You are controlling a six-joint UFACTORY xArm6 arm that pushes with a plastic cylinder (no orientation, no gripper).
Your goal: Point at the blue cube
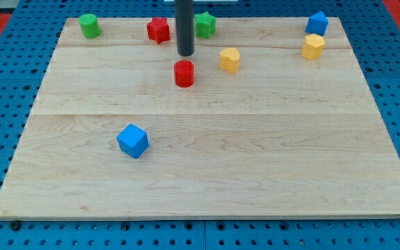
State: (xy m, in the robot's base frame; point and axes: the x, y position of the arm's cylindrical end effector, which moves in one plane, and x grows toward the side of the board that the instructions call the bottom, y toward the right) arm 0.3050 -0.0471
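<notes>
The blue cube (132,141) lies on the wooden board (255,153) at the lower left. My tip (185,53) is near the view's top middle, just above the red cylinder (184,73) and far up and to the right of the blue cube. A second blue block (317,23) sits at the top right corner of the board.
A green cylinder (89,26), a red star (158,30) and a green star (205,24) line the top edge. A yellow block (230,60) sits right of the tip, another yellow block (313,46) below the top-right blue block.
</notes>
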